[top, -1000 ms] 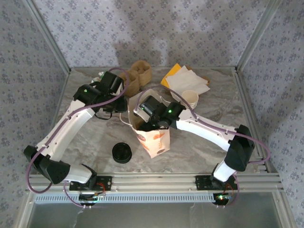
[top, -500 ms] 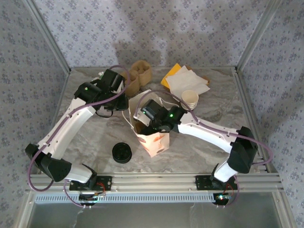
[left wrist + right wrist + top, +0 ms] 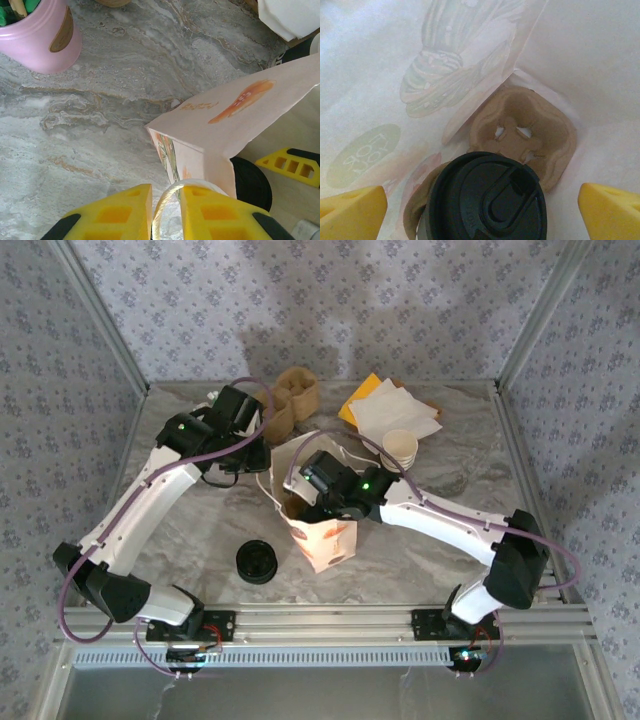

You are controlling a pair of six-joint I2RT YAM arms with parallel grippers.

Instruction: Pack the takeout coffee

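The takeout coffee point(image 3: 487, 192), lid on, sits in a pulp cup carrier point(image 3: 540, 125) at the bottom of the paper bag point(image 3: 328, 538), which stands on a marbled tabletop point(image 3: 100, 125). The right gripper point(image 3: 484, 210) reaches inside, jaws spread wide either side of the black lid and clear of it. The left gripper point(image 3: 165, 196) pinches the bag's cord handle point(image 3: 197, 182).

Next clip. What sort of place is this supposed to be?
Likely a mock takeout counter staged inside a robot test cell: a printed paper bag, cream paper cups and napkins sit on a marble-look table, boxed in by an aluminium frame and patterned walls.
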